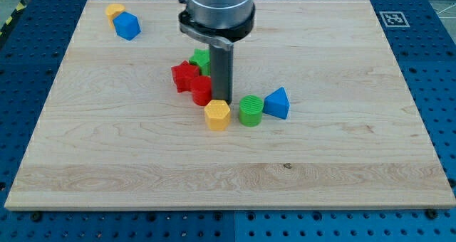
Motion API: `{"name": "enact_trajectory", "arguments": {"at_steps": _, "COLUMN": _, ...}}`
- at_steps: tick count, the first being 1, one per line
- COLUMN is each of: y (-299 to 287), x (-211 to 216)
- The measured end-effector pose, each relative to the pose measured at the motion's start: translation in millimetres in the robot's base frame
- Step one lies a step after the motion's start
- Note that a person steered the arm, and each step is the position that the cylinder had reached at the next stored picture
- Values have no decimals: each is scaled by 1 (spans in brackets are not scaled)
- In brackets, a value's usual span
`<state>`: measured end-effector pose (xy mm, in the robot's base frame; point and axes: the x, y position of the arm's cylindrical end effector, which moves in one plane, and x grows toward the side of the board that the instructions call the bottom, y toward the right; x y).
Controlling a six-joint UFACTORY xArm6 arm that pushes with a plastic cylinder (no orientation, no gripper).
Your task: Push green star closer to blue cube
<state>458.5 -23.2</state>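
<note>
At the board's centre, my tip — a bare rod gripping nothing — is sitting just below-right of the green star, the blue cube lying far up-left.

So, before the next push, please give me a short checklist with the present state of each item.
1. Green star in view: ok, though partly hidden behind the rod.
2. Blue cube located: ok, near the view's top left, touching a yellow block.
3. My tip is on the star's far side from the cube: ok, it is below and right of it.
4. My tip touches the star: cannot tell.
5. My tip is clear of other blocks: not ok, red blocks and a yellow block crowd it.
6. Path from star to cube free: ok.
</note>
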Motion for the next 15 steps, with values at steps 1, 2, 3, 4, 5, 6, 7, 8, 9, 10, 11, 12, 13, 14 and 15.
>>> {"name": "enact_trajectory", "arguments": {"at_steps": 1, "y": -20, "x": 0}}
{"name": "enact_trajectory", "arguments": {"at_steps": 2, "y": -22, "x": -5}}
{"name": "enact_trajectory", "arguments": {"at_steps": 3, "y": -12, "x": -4}}
{"name": "enact_trajectory", "arguments": {"at_steps": 4, "y": 7, "x": 3}}
{"name": "enact_trajectory", "arguments": {"at_steps": 5, "y": 4, "x": -1}}
{"name": "enact_trajectory", "arguments": {"at_steps": 6, "y": -13, "x": -25}}
{"name": "enact_trajectory", "arguments": {"at_steps": 7, "y": -27, "x": -56}}
{"name": "enact_trajectory", "arguments": {"at_steps": 8, "y": -45, "x": -75}}
{"name": "enact_trajectory", "arguments": {"at_steps": 9, "y": -44, "x": -61}}
{"name": "enact_trajectory", "arguments": {"at_steps": 10, "y": -17, "x": -38}}
{"name": "enact_trajectory", "arguments": {"at_steps": 11, "y": -12, "x": -61}}
{"name": "enact_trajectory", "arguments": {"at_steps": 12, "y": -13, "x": -113}}
{"name": "enact_trajectory", "arguments": {"at_steps": 13, "y": -29, "x": -123}}
{"name": "enact_trajectory", "arguments": {"at_steps": 14, "y": -60, "x": -123}}
{"name": "enact_trajectory", "arguments": {"at_steps": 15, "y": -92, "x": -125}}
